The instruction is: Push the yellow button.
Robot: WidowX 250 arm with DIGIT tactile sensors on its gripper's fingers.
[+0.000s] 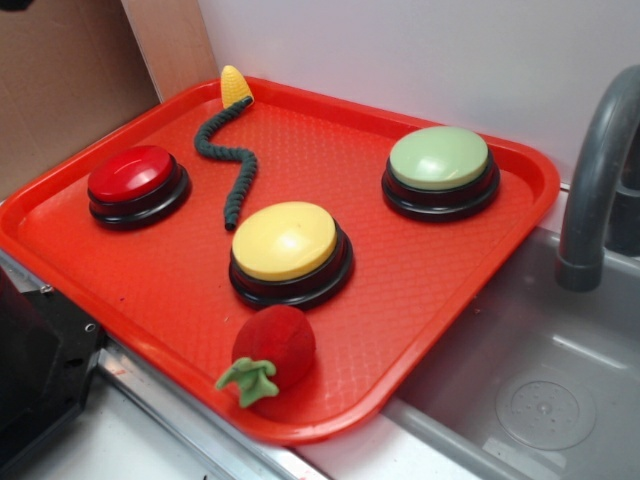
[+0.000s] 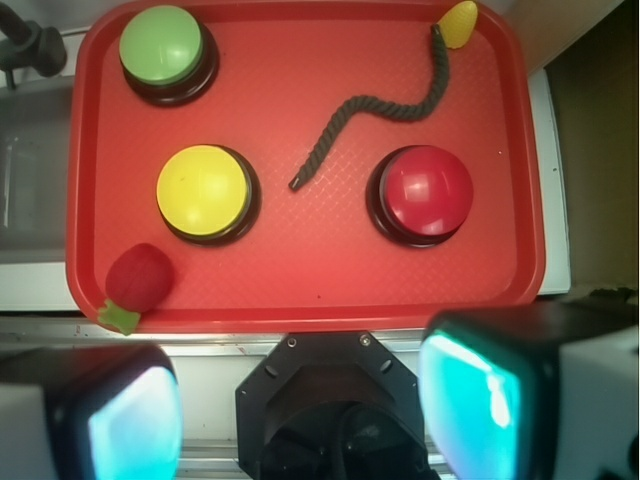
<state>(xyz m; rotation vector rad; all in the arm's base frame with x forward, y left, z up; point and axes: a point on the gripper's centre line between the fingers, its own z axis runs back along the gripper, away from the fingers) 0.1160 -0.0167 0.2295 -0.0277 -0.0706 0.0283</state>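
The yellow button (image 1: 285, 240) (image 2: 204, 190), a smooth yellow dome on a black round base, sits near the middle of the red tray (image 1: 420, 280) (image 2: 300, 260). In the wrist view my gripper (image 2: 300, 410) hangs high above the tray's near edge, well short of the button. Its two fingers, with teal pads (image 2: 135, 425), stand wide apart with nothing between them, so it is open. The exterior view does not show the gripper itself.
On the tray also sit a red button (image 1: 135, 180) (image 2: 423, 193), a pale green button (image 1: 440, 165) (image 2: 162, 45), a dark green rope (image 1: 232, 165) (image 2: 385, 110), a yellow toy corn (image 1: 236, 85) (image 2: 458, 24) and a red plush strawberry (image 1: 272, 347) (image 2: 138, 280). A grey sink (image 1: 540, 400) with faucet (image 1: 595, 190) lies at the right.
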